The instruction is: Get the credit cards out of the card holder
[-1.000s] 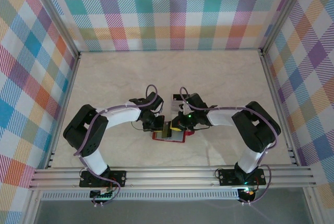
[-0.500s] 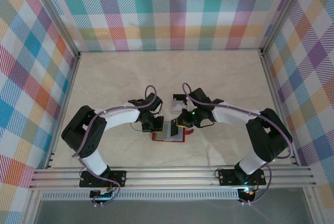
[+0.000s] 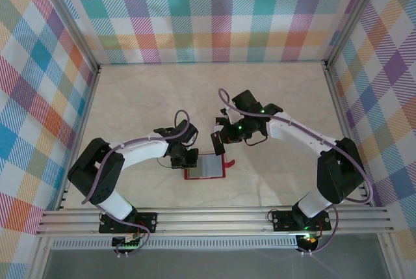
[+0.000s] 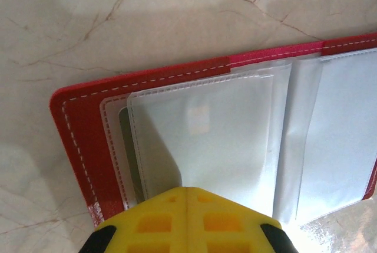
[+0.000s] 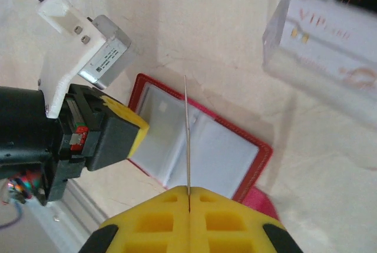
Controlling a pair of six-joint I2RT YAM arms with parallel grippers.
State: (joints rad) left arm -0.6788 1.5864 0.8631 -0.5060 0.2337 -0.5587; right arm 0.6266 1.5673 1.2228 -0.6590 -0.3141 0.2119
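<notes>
The card holder [image 3: 207,168] lies open on the table [image 3: 279,97], pinned by the closed left gripper [image 3: 186,158], while the right gripper [image 5: 188,197] pinches one credit card [image 5: 187,135] above it (free of it, I'd say), so laying it aside comes next.

Red card holder [image 3: 204,167] open flat, one credit card [image 5: 187,138] edge-on above it

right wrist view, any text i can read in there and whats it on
"VIP": orange letters on the card in the clear case, top right; smaller letters after it are blurred.
Label on the silver camera box: too small to read.
Red wallet: no text.
</notes>
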